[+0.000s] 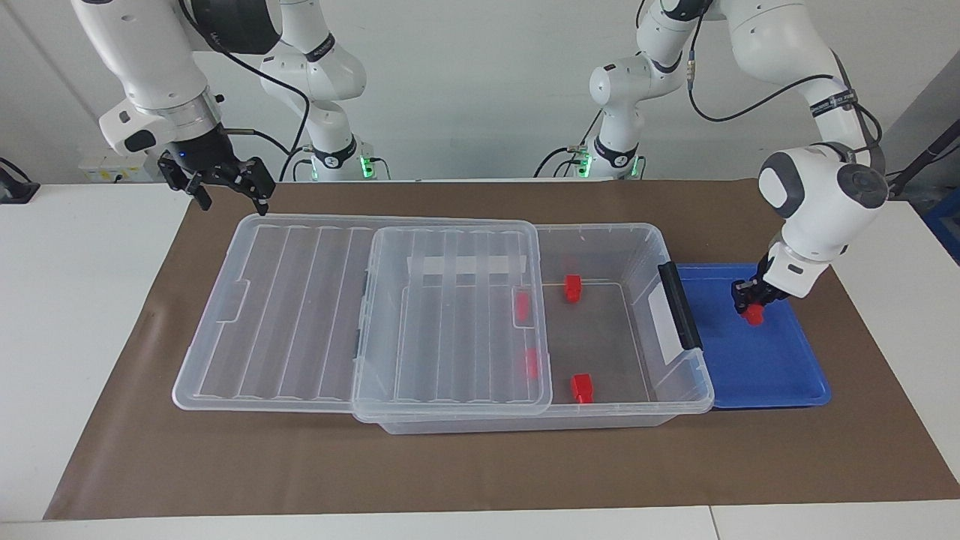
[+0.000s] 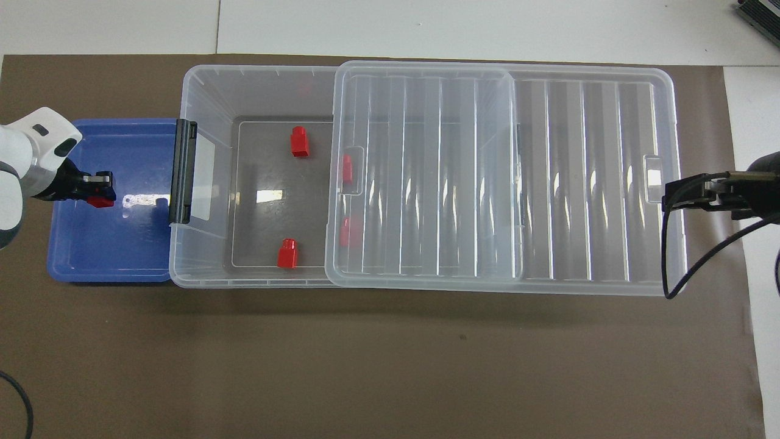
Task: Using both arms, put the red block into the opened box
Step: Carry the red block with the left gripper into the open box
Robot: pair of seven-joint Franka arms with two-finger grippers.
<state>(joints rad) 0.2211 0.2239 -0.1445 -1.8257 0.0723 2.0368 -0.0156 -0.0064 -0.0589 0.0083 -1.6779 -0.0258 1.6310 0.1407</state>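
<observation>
A red block (image 1: 754, 315) is pinched between the fingers of the left gripper (image 1: 751, 304), which is raised over the blue tray (image 1: 757, 375); the block is lifted clear of the tray floor. The tray is placed at the left arm's end of the table, touching the end of the box (image 1: 660, 390) where the black handle (image 1: 679, 304) is mounted. The box is found half open: its ribbed lid (image 1: 300, 307) is slid toward the right arm's end, so only one part of the inside is uncovered. Two other red blocks (image 1: 573, 287) (image 1: 582, 387) are seen on the open part of the box floor, and two more (image 1: 523, 304) (image 1: 532, 363) are seen through the lid edge. The right gripper (image 1: 229, 193) is held with fingers spread, in the air over the brown mat (image 1: 480, 465), near the lid's corner.
</observation>
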